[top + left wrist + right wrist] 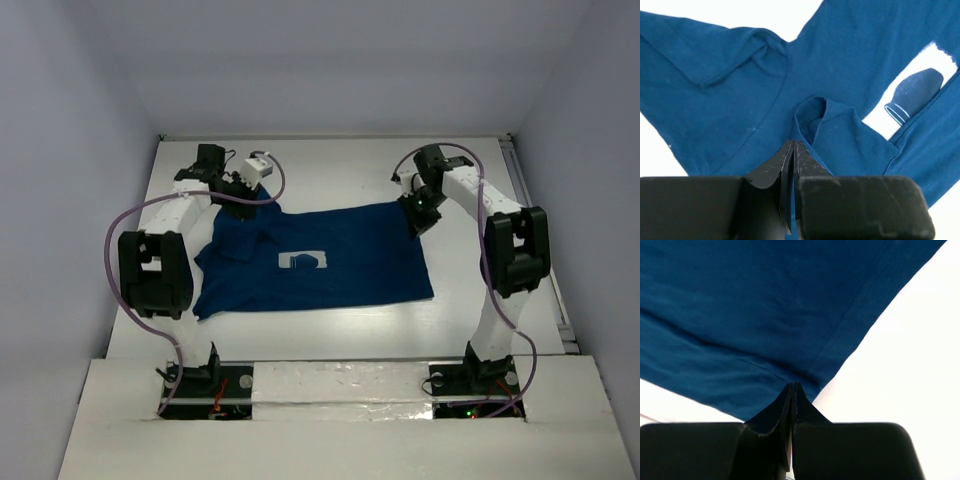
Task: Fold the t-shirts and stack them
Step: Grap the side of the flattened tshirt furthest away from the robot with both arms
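Top view: a dark navy-blue soft fabric short-sleeved t-shirt [350, 270] is spread mid-bench on the white table [330, 160], white rectangular print [302, 260] up. The left gripper [240, 195] is set at its far-left corner, the right gripper [420, 215] at its far-right. Left wrist: the jaws are shut above a raised fold. Right wrist: the jaws are shut above the hem edge.

Left arm [150, 270] and right arm [515, 250] reach forward, wrists bent down, jaws pressed together.
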You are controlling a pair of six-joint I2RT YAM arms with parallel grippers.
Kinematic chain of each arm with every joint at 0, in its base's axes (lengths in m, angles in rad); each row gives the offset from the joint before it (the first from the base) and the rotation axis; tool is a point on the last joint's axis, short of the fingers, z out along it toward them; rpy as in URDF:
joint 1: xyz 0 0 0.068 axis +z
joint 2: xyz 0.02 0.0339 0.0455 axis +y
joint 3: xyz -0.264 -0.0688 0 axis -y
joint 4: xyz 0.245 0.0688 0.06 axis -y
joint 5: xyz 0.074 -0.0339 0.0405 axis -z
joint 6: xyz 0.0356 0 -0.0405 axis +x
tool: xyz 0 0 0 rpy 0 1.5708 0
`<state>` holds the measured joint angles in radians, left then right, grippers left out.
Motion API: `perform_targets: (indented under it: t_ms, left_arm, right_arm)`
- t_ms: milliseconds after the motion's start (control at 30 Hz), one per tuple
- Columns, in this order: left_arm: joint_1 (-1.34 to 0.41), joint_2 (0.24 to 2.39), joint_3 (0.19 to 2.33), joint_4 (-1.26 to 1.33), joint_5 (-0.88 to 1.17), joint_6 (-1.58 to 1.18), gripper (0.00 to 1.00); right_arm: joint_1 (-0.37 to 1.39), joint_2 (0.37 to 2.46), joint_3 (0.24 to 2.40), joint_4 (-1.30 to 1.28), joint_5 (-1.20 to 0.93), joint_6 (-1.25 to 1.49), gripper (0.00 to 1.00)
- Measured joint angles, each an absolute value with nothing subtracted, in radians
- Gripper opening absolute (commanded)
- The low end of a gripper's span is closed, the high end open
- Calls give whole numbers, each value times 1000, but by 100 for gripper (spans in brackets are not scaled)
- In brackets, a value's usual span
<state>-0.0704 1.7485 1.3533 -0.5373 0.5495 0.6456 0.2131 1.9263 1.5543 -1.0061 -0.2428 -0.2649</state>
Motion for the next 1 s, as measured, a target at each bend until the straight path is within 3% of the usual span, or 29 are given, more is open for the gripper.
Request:
perform_targets:
  t_ms: [433, 1000]
  left_arm:
    - [-71, 1567, 1214, -524, 587, 677, 0]
    - [-70, 1515, 1154, -512, 585, 701, 0]
  right_arm:
    - [293, 1937, 1439, -965, -212, -242, 0]
    - [342, 1978, 1378, -959, -157, -229, 0]
